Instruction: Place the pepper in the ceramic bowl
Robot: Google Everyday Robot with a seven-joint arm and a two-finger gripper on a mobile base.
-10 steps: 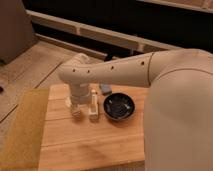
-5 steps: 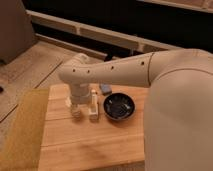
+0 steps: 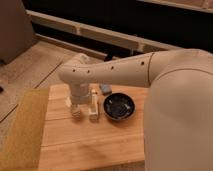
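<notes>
1. Two-finger gripper point(image 3: 76, 112): held well above the light wooden table point(image 3: 75, 145), left of the bowl (grasp state cannot be told).
2. Round glossy black ceramic bowl point(image 3: 119, 107): on the table, beside a white upright block point(image 3: 94, 109).
3. Pepper: cannot be made out.

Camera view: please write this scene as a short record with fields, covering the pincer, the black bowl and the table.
pincer: pointing down, well above the table, left of the bowl
arm: reaches from the right towards the left, above the table
ceramic bowl: black, upright on the table, apart from the pincer
pepper: not visible; none seen in the bowl
table: light wooden planks
</notes>
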